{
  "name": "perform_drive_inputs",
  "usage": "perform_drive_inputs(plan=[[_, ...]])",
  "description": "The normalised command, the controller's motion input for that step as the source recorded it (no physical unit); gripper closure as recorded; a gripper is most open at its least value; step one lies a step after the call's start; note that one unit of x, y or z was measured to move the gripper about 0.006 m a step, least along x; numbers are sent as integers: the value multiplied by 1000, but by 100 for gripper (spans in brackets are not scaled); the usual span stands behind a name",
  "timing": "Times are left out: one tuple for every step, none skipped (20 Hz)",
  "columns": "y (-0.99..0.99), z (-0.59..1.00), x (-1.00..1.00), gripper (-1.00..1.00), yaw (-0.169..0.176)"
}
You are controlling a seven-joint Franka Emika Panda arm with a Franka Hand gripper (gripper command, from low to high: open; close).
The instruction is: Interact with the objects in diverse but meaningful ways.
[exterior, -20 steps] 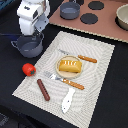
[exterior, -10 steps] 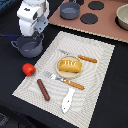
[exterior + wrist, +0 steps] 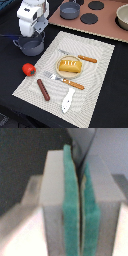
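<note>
Exterior view. The gripper hangs at the upper left of the frame, directly over the nearer grey-blue pot, which sits at the left edge of the striped placemat. Whether the fingers touch the pot's rim cannot be told from this angle. A second grey-blue pot stands at top centre on the toy stove top. At mid-frame the bread loaf lies on the tan plate. A fork and a knife with orange handles flank the plate; a white utensil lies lower centre. The sausage rests at lower left on the mat, and the tomato sits just off the mat's left edge.

Wrist view. The two green finger pads stand almost together, with a thin grey edge caught in the narrow gap. It is probably the pot's rim or handle, though the close framing does not confirm this.

Progress (judgement). The food and cutlery appear laid out and undisturbed. The current step looks like a grasp on the nearer pot; lifting or relocating it remains to be done.
</note>
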Motion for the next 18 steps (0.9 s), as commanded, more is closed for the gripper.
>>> perform_drive_inputs(plan=[[3, -91, -54, 100, 29], [0, -100, -57, 100, 28], [0, -94, -31, 100, 26], [0, -80, -31, 100, 21], [0, -26, -17, 100, 14], [0, 0, -11, 100, 3], [0, 117, 0, 100, 0], [0, 397, 0, 100, 0], [0, 651, 0, 100, -9], [0, 954, 0, 100, -26], [40, 1000, 0, 100, -26], [0, 1000, 0, 100, -6], [17, 1000, 0, 100, -4], [40, 1000, 17, 100, 0], [40, 1000, 69, 100, -6], [14, 1000, 160, 100, -7], [43, 1000, 303, 100, -10], [89, 1000, 417, 100, -11]])
